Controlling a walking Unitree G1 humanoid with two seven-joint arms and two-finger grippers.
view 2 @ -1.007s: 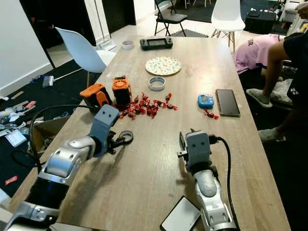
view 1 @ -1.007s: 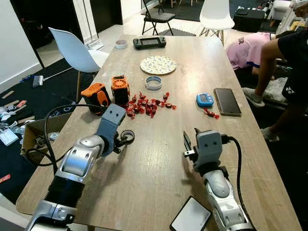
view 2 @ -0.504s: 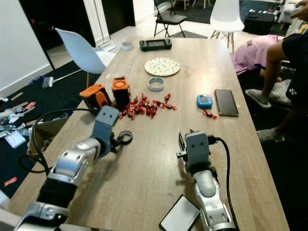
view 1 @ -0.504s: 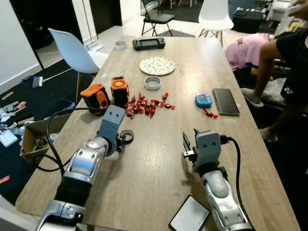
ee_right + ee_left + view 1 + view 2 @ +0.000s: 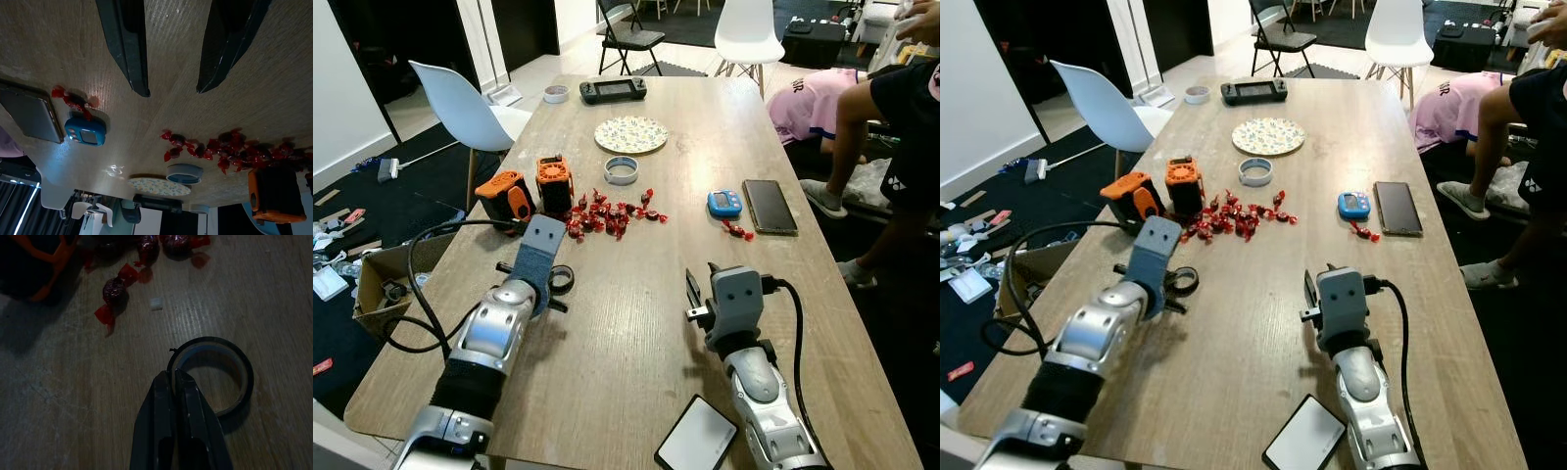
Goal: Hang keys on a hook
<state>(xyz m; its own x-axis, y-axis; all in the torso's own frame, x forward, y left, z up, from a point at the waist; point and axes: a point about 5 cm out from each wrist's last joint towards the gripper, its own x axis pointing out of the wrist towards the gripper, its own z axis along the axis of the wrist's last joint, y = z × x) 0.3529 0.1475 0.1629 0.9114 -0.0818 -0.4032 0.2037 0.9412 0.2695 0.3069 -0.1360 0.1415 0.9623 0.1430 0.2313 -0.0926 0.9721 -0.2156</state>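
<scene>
A black tape ring [image 5: 243,366] lies flat on the wooden table [image 5: 636,323], just in front of a scatter of red candies [image 5: 612,215]. My left gripper [image 5: 172,374] is at the ring's near wall, shut on it with one finger outside and one inside. In the left eye view the ring [image 5: 560,281] peeks out beside the silver left wrist. My right gripper [image 5: 173,90] hovers open over bare wood at the near right, with nothing between its fingers [image 5: 128,44].
Two orange-and-black blocks [image 5: 507,196] stand left of the candies. Further back are a grey ring [image 5: 621,170], a patterned plate [image 5: 631,134] and a game console [image 5: 613,90]. A blue timer [image 5: 724,203] and phone [image 5: 769,206] lie right. A person [image 5: 891,108] sits at the right.
My left gripper has drawn slightly back and to the left with the black ring, which now lies flat on the table. The right arm has stayed put.
</scene>
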